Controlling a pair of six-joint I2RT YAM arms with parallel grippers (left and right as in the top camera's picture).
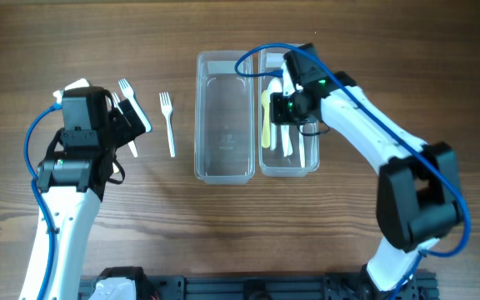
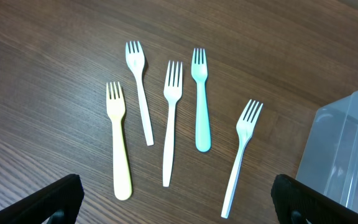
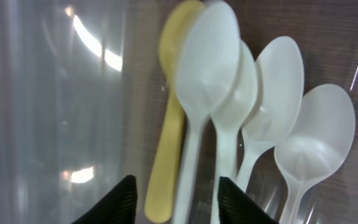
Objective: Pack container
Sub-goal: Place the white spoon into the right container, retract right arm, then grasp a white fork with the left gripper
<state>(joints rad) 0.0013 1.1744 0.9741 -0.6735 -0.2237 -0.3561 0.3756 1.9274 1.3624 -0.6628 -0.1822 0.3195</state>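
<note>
Container (image 2: 347, 146) beside five loose forks (image 2: 171, 118)

Two clear plastic containers stand side by side on the tabletop (image 1: 223, 233): the left container (image 1: 223, 117) is empty, the right container (image 1: 313, 163) holds a yellow spoon (image 3: 169, 124) and four white spoons (image 3: 278, 81) lying lengthwise. Five forks (image 2: 170, 118) lie loose and roughly parallel to their left: three white, one yellow, one teal

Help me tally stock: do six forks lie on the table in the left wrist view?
No, only five lie there: a yellow fork, a teal fork and three white forks.
</note>
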